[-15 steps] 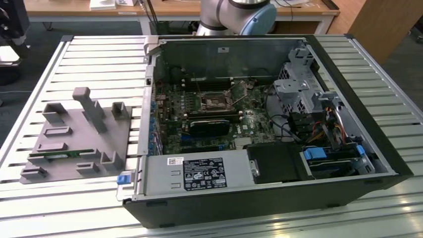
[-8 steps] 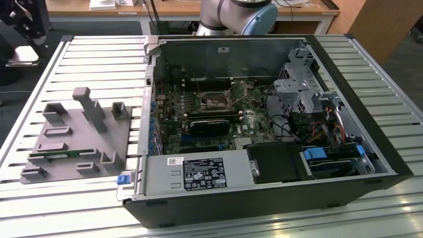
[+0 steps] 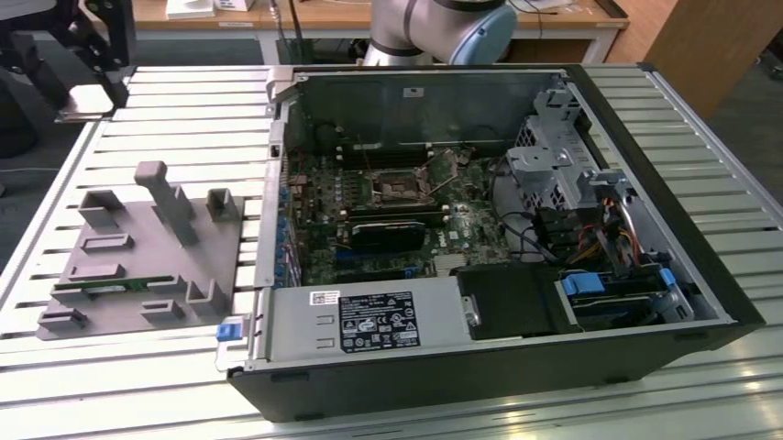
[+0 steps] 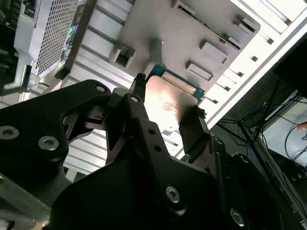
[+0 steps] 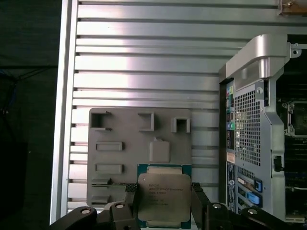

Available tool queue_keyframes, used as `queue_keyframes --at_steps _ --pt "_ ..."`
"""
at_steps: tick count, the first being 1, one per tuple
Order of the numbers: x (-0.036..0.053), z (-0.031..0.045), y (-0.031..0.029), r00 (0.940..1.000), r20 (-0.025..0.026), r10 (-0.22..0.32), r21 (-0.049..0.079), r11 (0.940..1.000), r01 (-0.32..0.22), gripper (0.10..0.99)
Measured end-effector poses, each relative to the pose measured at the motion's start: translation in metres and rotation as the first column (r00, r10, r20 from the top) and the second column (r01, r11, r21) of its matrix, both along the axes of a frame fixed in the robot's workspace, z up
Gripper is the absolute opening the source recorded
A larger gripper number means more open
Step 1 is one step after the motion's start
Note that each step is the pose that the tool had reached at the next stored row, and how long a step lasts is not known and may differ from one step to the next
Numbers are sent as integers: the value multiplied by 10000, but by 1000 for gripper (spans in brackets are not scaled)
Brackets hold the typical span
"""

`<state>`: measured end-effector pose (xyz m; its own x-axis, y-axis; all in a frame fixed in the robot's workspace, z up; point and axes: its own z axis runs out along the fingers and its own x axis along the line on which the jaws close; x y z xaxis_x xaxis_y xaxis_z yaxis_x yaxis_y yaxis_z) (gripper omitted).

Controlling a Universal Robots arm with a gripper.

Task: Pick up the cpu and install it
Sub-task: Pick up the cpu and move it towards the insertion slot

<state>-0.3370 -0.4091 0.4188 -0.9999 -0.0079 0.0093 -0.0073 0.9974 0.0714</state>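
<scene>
- I read this as the carry step. The claw (image 5: 163,194) is closed on the cpu (image 5: 164,199), one finger on each of two opposite edges, the silver top facing the first wrist camera.
- In the second wrist view the cpu (image 4: 168,103) hangs between the fingers (image 4: 195,125), apart from the grey tray (image 4: 158,24) beyond it, so I judge it lifted clear.
- The install is not yet done: the dark socket (image 3: 398,188) sits on the board inside the open computer case (image 3: 404,101), and I cannot tell from here how its frame stands.
- My judgement is that the grip bears only on thin edges. The work calls for a level, steady hold and a square line-up with the socket among the case walls.
- The surface (image 3: 159,101) is slatted aluminium. It carries the tray (image 3: 123,266), with a green memory stick (image 3: 116,286) lying in it, just beside the case.
- Behind, the arm's base (image 3: 428,27) stands before wooden desks (image 3: 306,14).
</scene>
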Motion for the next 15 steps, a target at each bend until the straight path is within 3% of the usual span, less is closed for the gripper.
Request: queue_keyframes --at_steps 11,15 --pt "489 -10 3 10000 6 0 -1 10000 0 533" --pt "622 -13 6 10000 7 0 0 10000 0 533"
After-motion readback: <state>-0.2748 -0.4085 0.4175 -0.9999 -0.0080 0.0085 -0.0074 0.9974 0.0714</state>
